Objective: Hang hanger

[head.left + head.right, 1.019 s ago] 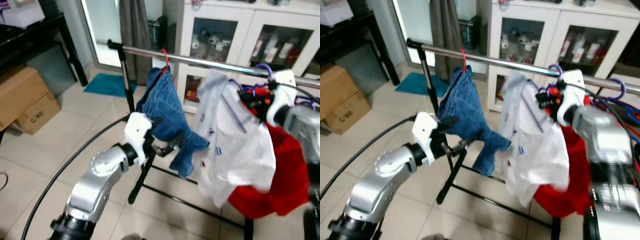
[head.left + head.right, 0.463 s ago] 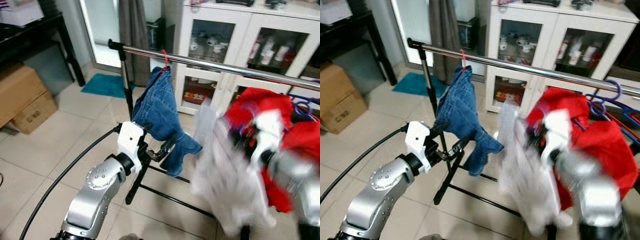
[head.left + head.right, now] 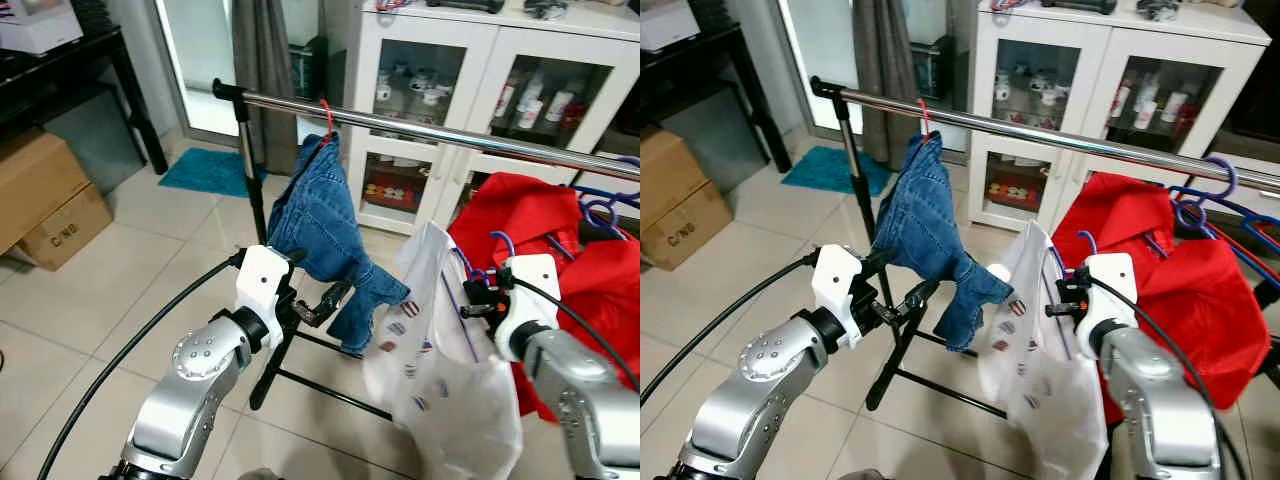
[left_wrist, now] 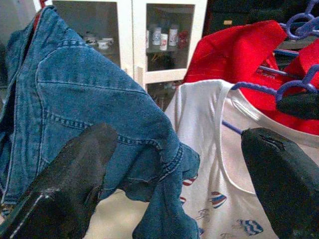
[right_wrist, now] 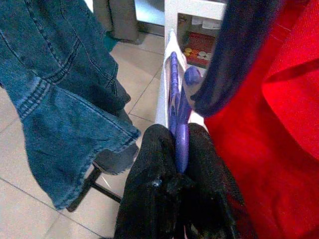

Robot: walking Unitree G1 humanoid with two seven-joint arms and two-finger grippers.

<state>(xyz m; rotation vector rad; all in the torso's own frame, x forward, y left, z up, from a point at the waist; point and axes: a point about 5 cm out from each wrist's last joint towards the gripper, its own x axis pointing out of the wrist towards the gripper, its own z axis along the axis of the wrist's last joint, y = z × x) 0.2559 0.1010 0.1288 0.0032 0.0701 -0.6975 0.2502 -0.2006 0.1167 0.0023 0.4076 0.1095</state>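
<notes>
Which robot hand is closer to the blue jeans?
Left. The left gripper sits open right beside the blue jeans; the right gripper is farther off, clamped on the purple hanger carrying the white shirt.

Chrome clothes rail (image 3: 450, 135): right end cut off by frame edge; only the left black upright is visible. Purple plastic hanger (image 5: 178, 119): shoulders hidden inside the white printed shirt (image 3: 440, 370), its lower hem cut by the frame bottom. Right gripper (image 5: 180, 144): fingertips closed on the purple hanger. Bottles behind the glass doors of the white cabinet (image 3: 520, 70): too small to identify, possibly toiletries.
</notes>
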